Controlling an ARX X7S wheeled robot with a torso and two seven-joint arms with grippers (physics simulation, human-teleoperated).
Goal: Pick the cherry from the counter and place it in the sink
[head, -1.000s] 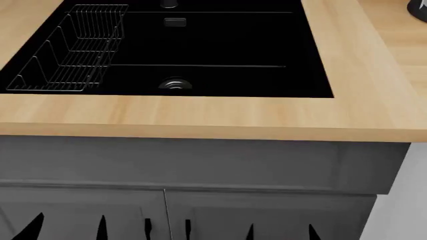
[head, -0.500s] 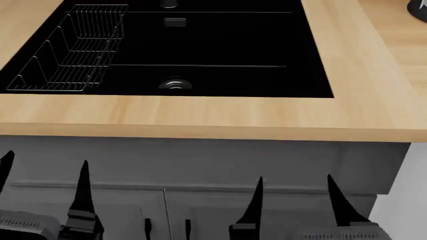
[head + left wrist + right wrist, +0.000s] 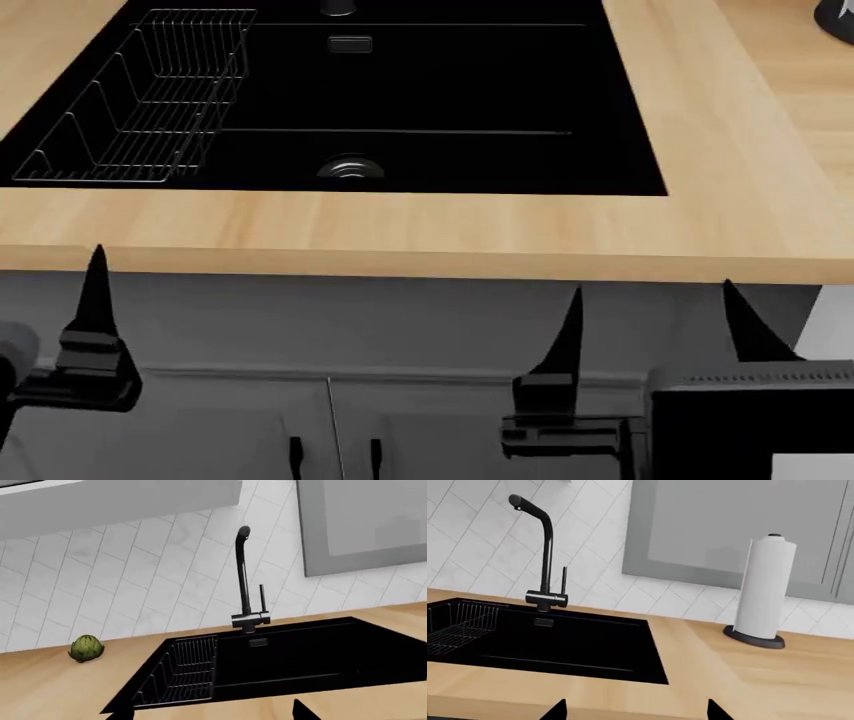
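The cherry shows in none of the views, so its place and the way it points cannot be told. The sink [image 3: 627,100] sits sunk in the counter [image 3: 400,225], its wire rack [image 3: 147,100] on the left side and the drain [image 3: 350,168] near the front wall. Both grippers stand in front of the counter's edge, fingers pointing up: the right gripper [image 3: 654,315] is spread wide; the left gripper [image 3: 54,300] is spread wide too. An artichoke [image 3: 85,648] sits by the tiled wall; a paper towel roll [image 3: 764,592] stands right of the basin.
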